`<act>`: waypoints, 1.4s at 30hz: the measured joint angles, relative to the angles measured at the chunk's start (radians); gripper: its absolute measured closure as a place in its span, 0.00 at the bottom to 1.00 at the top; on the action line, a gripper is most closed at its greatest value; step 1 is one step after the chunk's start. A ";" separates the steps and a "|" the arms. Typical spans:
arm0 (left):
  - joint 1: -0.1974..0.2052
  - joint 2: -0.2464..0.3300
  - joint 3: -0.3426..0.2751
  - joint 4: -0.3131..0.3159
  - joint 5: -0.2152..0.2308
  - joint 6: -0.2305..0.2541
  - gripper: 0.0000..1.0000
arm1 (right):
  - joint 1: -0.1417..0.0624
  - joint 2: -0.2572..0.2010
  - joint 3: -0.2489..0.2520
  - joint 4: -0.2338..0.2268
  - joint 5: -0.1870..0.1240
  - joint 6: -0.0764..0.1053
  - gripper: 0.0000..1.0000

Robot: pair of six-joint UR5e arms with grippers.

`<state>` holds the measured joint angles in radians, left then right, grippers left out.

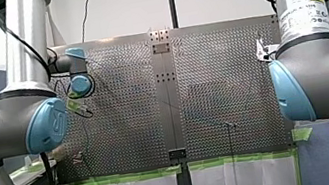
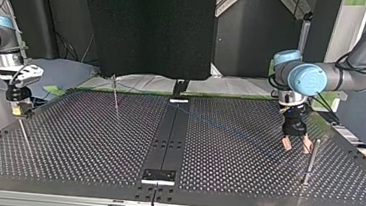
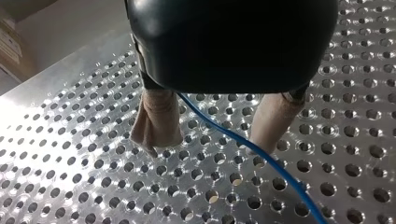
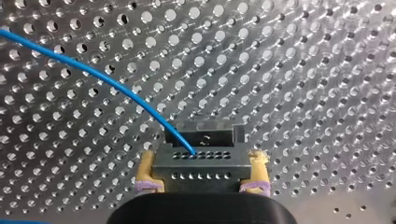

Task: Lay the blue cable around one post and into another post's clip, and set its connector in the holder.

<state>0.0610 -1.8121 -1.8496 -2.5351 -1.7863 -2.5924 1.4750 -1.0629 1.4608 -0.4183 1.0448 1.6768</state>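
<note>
In the right wrist view my right gripper (image 4: 201, 164) is shut with its yellow pads (image 4: 148, 171) on a dark grey connector (image 4: 201, 154), held just above the perforated plate. The blue cable (image 4: 93, 70) leaves the connector's face and curves away over the holes. In the left wrist view my left gripper (image 3: 217, 135) is open, and its beige fingers (image 3: 156, 119) stand on either side of the blue cable (image 3: 261, 156) without touching it. In the top view my left gripper (image 2: 295, 141) hangs open beside a metal post (image 2: 310, 162), and my right gripper (image 2: 18, 107) is at the view's far left.
A second thin post (image 2: 116, 94) stands near the table's far edge, and a slim rod (image 2: 24, 132) rises below my right gripper. A dark centre strip (image 2: 171, 132) runs across the perforated table, with a small bracket (image 2: 159, 176) at its near end.
</note>
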 joint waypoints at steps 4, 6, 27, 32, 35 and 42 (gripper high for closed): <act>0.000 0.000 0.000 -0.001 0.000 0.000 0.00 | 0.004 0.003 -0.004 0.004 0.000 -0.004 0.83; 0.000 0.000 0.000 -0.001 0.000 0.000 0.00 | 0.007 0.004 -0.005 0.002 0.001 -0.008 0.83; 0.000 0.000 0.000 0.001 0.000 0.000 0.00 | 0.013 0.009 -0.006 -0.026 0.002 -0.077 0.83; 0.000 0.000 0.000 0.002 0.000 0.000 0.00 | 0.011 0.009 -0.006 -0.023 0.002 -0.074 0.83; 0.000 0.000 0.000 0.002 0.000 0.000 0.00 | 0.009 0.012 -0.004 -0.020 0.002 -0.071 0.83; 0.000 0.000 0.000 0.002 0.000 0.000 0.00 | 0.003 0.011 -0.004 -0.021 -0.031 -0.065 0.83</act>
<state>0.0612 -1.8119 -1.8496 -2.5328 -1.7864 -2.5924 1.4783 -1.0517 1.4567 -0.4394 1.0140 1.6119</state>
